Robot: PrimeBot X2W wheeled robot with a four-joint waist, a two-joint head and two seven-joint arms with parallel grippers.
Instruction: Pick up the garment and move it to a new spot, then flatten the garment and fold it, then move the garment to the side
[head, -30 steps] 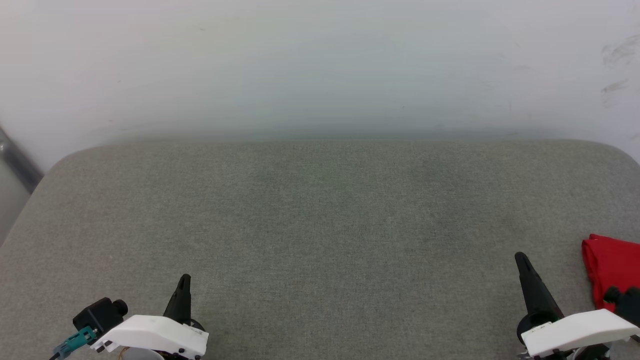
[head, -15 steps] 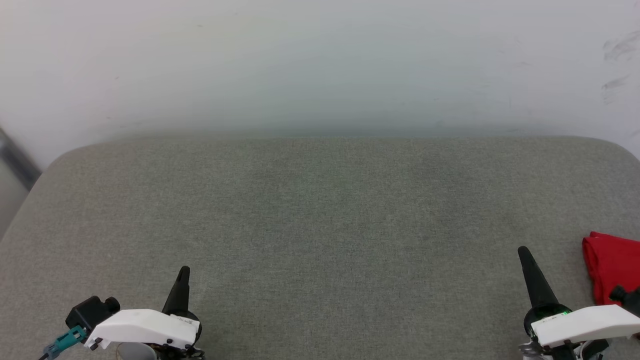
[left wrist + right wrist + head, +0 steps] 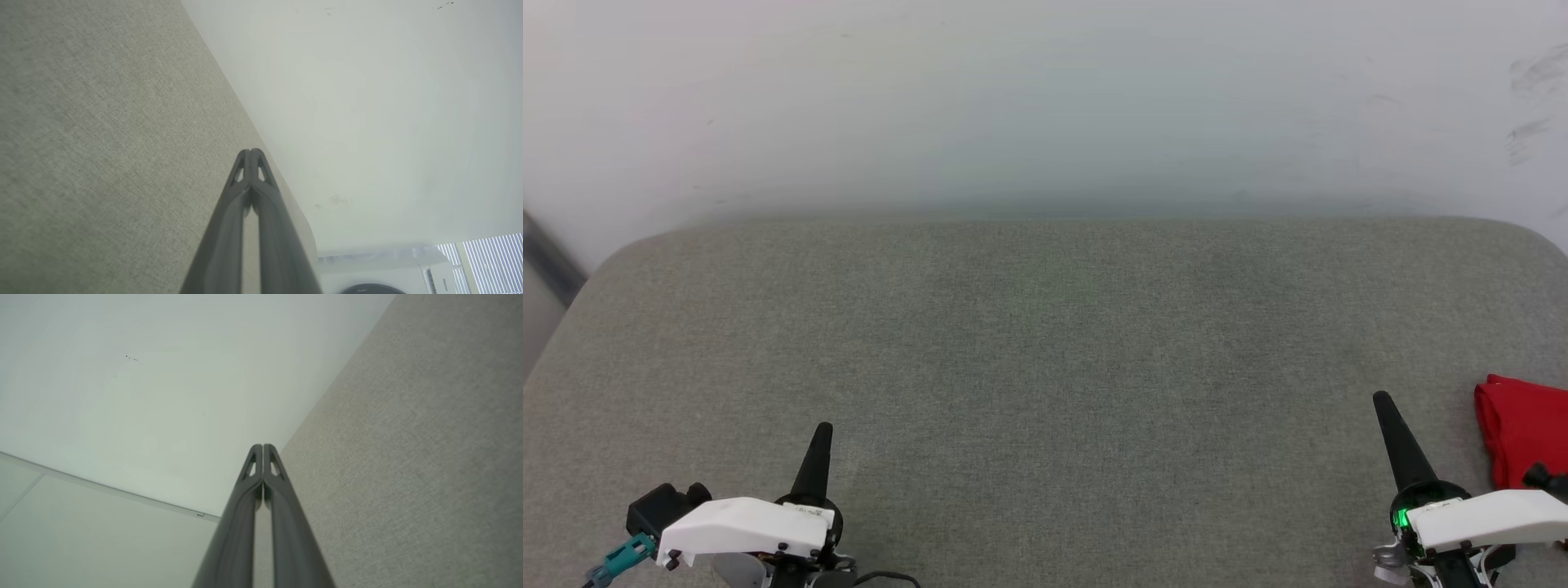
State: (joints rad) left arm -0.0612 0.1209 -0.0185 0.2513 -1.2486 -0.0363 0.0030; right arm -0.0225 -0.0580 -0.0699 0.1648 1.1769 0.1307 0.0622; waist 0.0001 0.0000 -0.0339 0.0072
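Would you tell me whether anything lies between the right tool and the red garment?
Nothing visible does. In the head view the garment lies just right of the shut right tool, with bare grey cushion between them.

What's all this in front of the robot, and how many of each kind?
2 dark two-fingered robot hands: left hand, right hand
1 red cloth garment
1 grey fabric-covered surface
Total: 4

Open grey surface (image 3: 1045, 367), wall (image 3: 1045, 98) behind, garment (image 3: 1519, 433) far right
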